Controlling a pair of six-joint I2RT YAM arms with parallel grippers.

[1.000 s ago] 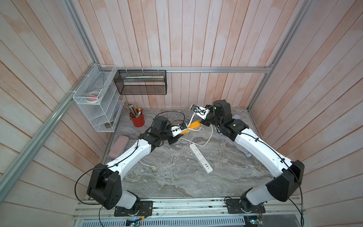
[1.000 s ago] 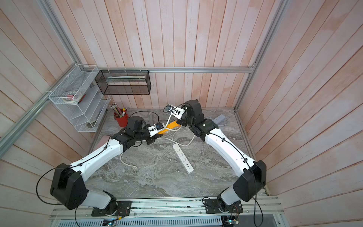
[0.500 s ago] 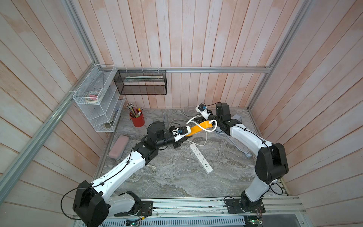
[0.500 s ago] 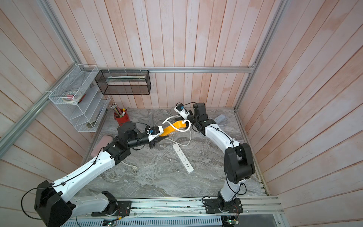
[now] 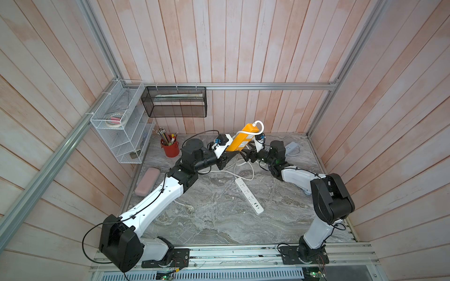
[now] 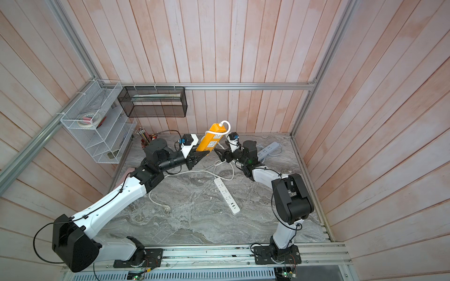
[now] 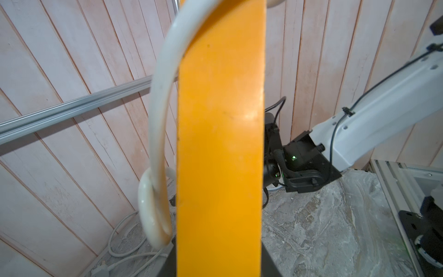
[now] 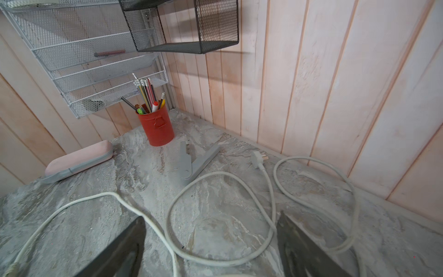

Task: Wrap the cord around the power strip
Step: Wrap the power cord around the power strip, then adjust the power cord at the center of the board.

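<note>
While the left claw (image 6: 203, 153) pinches the lower end of the orange power strip (image 5: 242, 139), held tilted above the far middle of the table (image 5: 219, 226), its white cord (image 5: 261, 126) loops off the top end; the right claw (image 8: 211, 215), just right, stands spread wide.

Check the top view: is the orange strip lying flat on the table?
No, the orange strip is raised and tilted above the table, with its lower end gripped in the left end effector.
</note>
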